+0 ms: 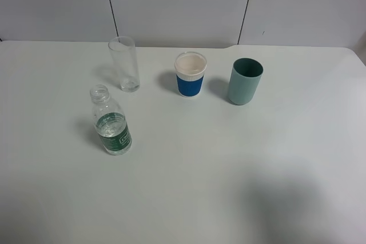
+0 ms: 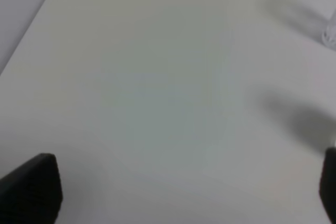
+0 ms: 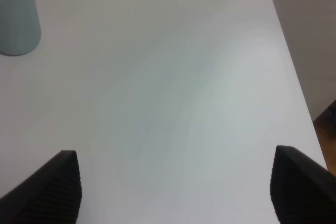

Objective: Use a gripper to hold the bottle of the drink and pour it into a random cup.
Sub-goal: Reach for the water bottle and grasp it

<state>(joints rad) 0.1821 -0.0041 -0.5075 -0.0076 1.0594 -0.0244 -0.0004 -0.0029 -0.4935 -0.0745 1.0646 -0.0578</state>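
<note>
Table: white top (image 1: 229, 170) fills most of the exterior high view; grey wall panels (image 1: 177, 4) stand behind its far edge.
Left gripper (image 2: 184, 187): open wide, with black fingers (image 2: 31, 187) at opposite edges of its wrist view and only bare table between them. It holds nothing.
Right gripper (image 3: 176, 182): also open and empty. Its wrist view shows the teal-green cup (image 3: 18, 19) off to one side.
Arms in the exterior high view: neither shows.
Cups: three, in a row towards the far edge: glass tumbler (image 1: 124, 64) on the left, blue-and-white cup (image 1: 190, 74) in the middle, teal-green cup (image 1: 245, 81) on the right. All stand upright and apart.
Bottle of the drink (image 1: 112, 121): one, capless, partly full. It stands on the left side, nearer the front edge than the tumbler and close to it.
Long axis: vertical, with the open neck up.
Nearer arm: judged the left, since the bottle stands on its side and well apart from the right gripper's patch.
Count: two grippers, three cups, one bottle.
</note>
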